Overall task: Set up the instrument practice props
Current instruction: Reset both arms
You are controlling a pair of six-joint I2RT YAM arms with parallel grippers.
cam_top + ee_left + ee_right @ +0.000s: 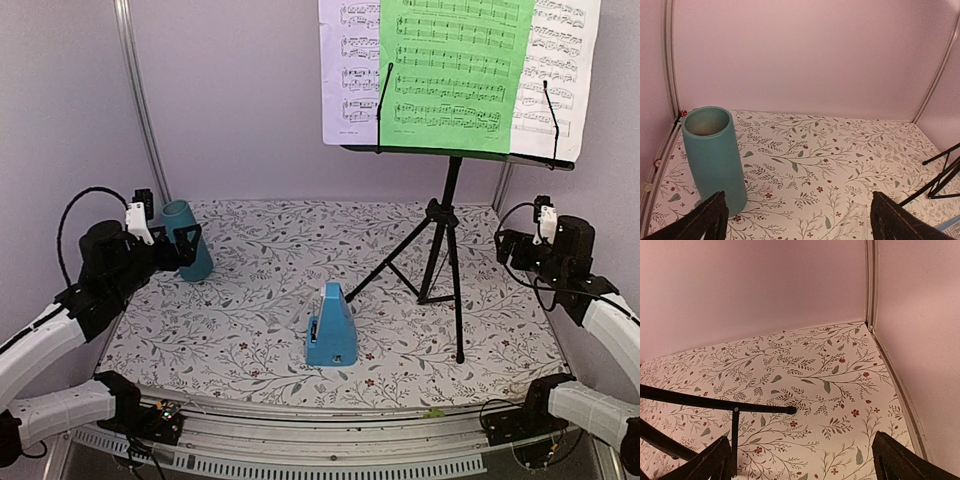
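The left end effector point(188, 246) and right end effector point(512, 248) are gaping wide, gripping nothing. The blue metronome point(332, 330) is sitting mid-surface point(260, 300) on floral print. The music stand point(445, 230) behind it is carrying pages point(455, 70) of unreadably small notation.

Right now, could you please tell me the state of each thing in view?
music stand: upright, legs spread.
sheet-music pages: on the stand's desk, green in front.
metronome: standing upright.
teal cup: standing upright.
left gripper: open, empty.
right gripper: open, empty.
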